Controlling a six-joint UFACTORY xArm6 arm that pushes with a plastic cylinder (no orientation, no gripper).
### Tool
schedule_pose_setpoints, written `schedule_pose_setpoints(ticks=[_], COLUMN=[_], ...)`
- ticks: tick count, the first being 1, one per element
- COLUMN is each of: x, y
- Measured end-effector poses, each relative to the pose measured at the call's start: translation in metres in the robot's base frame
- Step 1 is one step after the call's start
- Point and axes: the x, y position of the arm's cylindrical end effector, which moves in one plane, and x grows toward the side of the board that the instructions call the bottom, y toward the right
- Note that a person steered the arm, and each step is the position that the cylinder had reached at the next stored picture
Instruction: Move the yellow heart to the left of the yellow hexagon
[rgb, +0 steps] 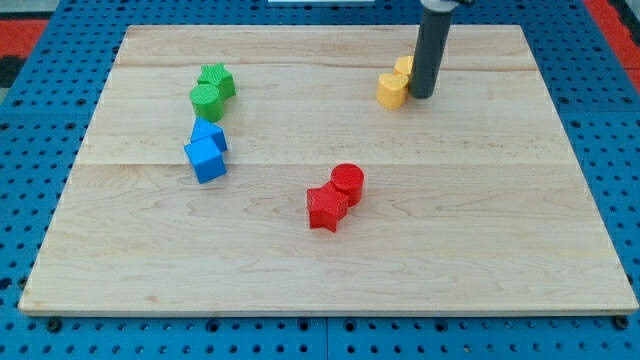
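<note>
The yellow heart (392, 90) lies near the view's top right on the wooden board (480, 230). A second yellow block, the hexagon (404, 67), sits just behind it toward the view's top, touching it and partly hidden by my rod. My tip (422, 96) rests on the board right beside the heart's right side, touching or nearly touching it, and just below the hexagon.
A green star (217, 79) and a green cylinder (206, 100) sit at the view's upper left. Two blue blocks (206, 150) lie below them. A red star (327, 208) and a red cylinder (347, 182) sit near the middle. Blue pegboard (40, 150) surrounds the board.
</note>
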Motion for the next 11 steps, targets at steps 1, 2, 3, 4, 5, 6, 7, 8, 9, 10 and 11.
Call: schedule_pose_setpoints(ticks=[1, 2, 3, 4, 5, 6, 7, 8, 9, 10, 11], x=[-0.028, -0.013, 0.037, 0.039, 0.020, 0.018, 0.031, 0.022, -0.004, -0.019, -0.023], y=[0.015, 0.058, 0.046, 0.010, -0.018, -0.036, -0.058, -0.099, -0.100, -0.093, -0.136])
